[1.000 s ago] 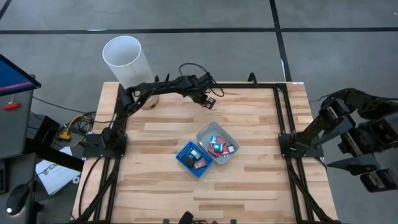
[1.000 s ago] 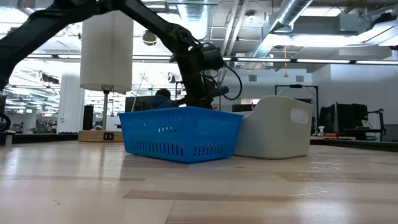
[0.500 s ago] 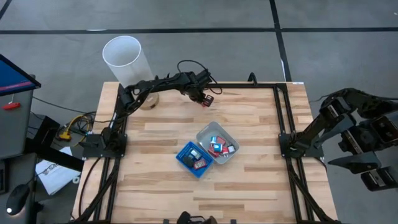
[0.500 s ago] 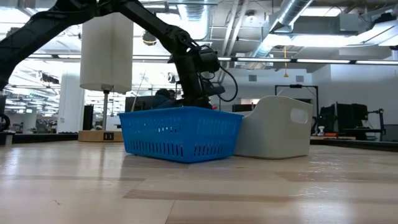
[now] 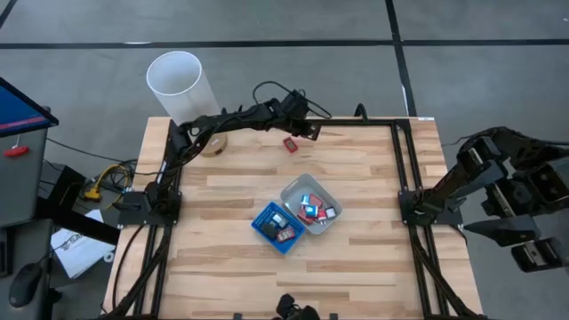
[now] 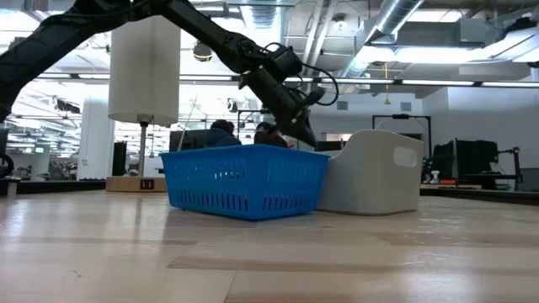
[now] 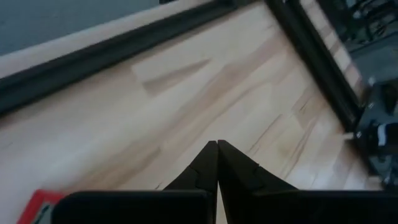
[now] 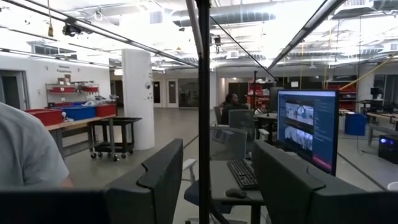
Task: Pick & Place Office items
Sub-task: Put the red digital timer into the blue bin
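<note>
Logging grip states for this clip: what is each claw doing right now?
Left claw: closed, holding nothing, near the red piece.
Right claw: open, empty, off the table.

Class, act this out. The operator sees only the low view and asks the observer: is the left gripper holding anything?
Observer: No. The left gripper is shut and empty.
Operator: Is any piece loose on the table?
Observer: Yes. One red piece lies on the table beside that gripper, near the far edge, apart from the blue tray and the grey tray.
Operator: And the right arm?
Observer: It waits off the table's right side, with the right gripper open and empty.
</note>
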`<state>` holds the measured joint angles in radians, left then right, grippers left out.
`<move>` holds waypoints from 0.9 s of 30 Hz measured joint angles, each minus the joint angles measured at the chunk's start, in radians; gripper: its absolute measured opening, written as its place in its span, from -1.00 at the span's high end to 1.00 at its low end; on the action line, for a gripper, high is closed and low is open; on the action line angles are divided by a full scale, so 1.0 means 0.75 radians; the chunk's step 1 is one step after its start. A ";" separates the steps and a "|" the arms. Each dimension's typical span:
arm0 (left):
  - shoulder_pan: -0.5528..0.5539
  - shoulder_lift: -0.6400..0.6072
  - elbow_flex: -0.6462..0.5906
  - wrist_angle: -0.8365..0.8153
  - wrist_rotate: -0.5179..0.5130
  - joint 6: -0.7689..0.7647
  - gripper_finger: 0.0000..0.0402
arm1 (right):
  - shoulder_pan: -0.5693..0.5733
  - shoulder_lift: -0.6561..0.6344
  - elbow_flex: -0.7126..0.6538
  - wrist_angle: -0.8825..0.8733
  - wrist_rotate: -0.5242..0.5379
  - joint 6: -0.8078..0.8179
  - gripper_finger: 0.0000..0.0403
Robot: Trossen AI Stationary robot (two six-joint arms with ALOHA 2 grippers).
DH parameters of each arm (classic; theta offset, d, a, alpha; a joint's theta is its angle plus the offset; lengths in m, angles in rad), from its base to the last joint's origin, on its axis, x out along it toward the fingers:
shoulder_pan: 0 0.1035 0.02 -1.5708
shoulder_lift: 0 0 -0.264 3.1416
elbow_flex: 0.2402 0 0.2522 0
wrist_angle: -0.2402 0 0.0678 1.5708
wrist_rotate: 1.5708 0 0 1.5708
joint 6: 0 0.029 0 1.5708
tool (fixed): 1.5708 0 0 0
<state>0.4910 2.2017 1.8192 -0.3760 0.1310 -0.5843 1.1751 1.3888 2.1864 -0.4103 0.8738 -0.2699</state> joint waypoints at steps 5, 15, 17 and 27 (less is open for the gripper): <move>0.009 0.068 -0.002 0.020 0.067 -0.128 1.00 | 0.000 -0.002 0.001 0.006 0.007 -0.011 0.08; -0.026 0.100 -0.002 0.046 0.073 -0.141 1.00 | -0.040 -0.002 0.001 0.061 0.024 -0.036 0.08; -0.020 0.100 -0.002 0.077 0.080 -0.139 1.00 | -0.050 -0.002 0.001 0.063 0.024 -0.036 0.08; -0.025 0.100 -0.002 0.139 0.080 -0.208 1.00 | -0.099 -0.002 0.001 0.064 0.024 -0.039 0.08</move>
<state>0.4724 2.2765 1.8179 -0.2718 0.1913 -0.7404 1.1006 1.3872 2.1868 -0.3621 0.8917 -0.2989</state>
